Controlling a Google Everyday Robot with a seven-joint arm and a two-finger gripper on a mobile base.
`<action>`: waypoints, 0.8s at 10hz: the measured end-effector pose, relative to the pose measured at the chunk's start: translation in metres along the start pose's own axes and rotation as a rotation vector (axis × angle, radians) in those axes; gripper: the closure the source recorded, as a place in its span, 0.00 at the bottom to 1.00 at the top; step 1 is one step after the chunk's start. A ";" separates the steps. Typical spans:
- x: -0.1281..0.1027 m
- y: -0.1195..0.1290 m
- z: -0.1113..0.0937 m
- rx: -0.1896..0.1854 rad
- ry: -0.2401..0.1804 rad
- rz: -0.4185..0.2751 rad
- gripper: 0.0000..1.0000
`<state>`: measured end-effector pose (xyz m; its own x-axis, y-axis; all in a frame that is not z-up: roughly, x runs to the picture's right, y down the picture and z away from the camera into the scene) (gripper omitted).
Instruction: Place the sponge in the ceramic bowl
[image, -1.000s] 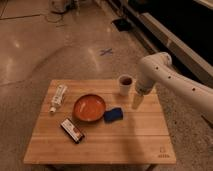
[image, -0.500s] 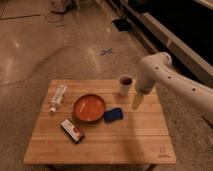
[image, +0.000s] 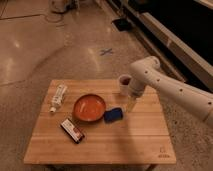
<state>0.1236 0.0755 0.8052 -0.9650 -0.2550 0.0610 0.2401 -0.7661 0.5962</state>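
The dark blue sponge lies on the wooden table, just right of the ceramic bowl and touching or nearly touching its rim. The bowl is orange-red inside and holds nothing. My gripper hangs from the white arm above the table, a short way right of and behind the sponge, in front of the small white cup. Nothing appears to be in it.
A white tube-like bottle lies at the table's left back. A flat black-and-red packet lies in front of the bowl to the left. Polished floor with a blue X mark surrounds the table.
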 end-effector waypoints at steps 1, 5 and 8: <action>0.009 -0.007 0.021 0.022 -0.010 -0.033 0.20; 0.041 -0.006 0.080 0.035 -0.017 -0.117 0.20; 0.044 -0.004 0.108 0.034 -0.016 -0.121 0.20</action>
<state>0.0690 0.1314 0.8914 -0.9883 -0.1526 -0.0002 0.1188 -0.7701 0.6268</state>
